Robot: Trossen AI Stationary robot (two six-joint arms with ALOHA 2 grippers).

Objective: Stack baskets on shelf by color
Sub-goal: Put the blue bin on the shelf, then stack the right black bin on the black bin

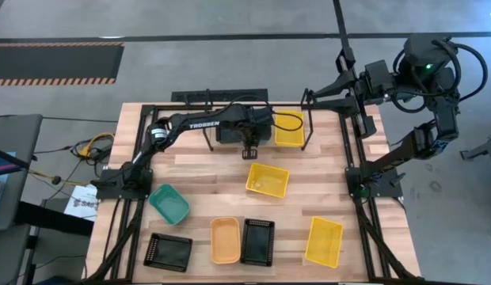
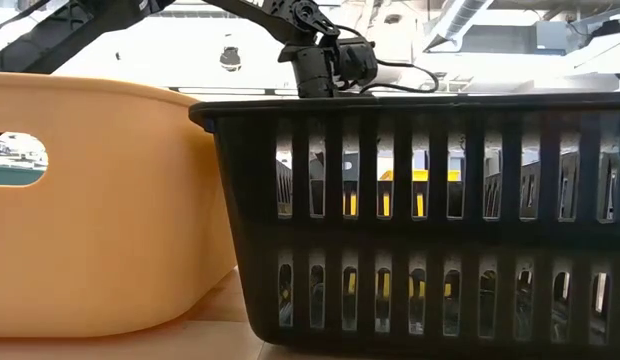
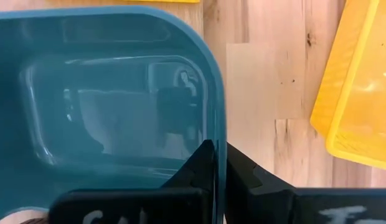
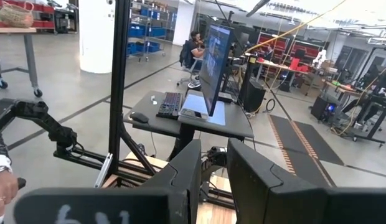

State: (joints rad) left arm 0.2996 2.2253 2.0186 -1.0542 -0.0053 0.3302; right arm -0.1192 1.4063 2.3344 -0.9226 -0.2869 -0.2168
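Observation:
A blue-grey basket (image 3: 112, 106) fills the left wrist view, and my left gripper (image 3: 219, 165) is shut on its wall. From above it shows as a dark shape (image 1: 234, 131) under my left gripper (image 1: 249, 147), at the black rod shelf (image 1: 307, 119) on the table's far side. A yellow basket (image 1: 289, 127) sits in the shelf's right part. Whether the blue-grey basket rests on the shelf I cannot tell. My right gripper (image 4: 218, 180) waits high off the table's far right, open, pointing level. My left gripper pinches the blue-grey basket's near side wall at its rim (image 3: 216, 134), one finger (image 3: 202, 163) inside the basket and the other outside. The fingers come steeply from above. The basket sits level with its open side up.
Loose on the wooden table: a yellow basket (image 1: 267, 180) just near of the shelf, a teal-green one (image 1: 169, 203), two black ones (image 1: 168, 252) (image 1: 257, 241), an orange one (image 1: 225, 239) and another yellow one (image 1: 323, 241). A black frame (image 1: 352, 158) edges the table.

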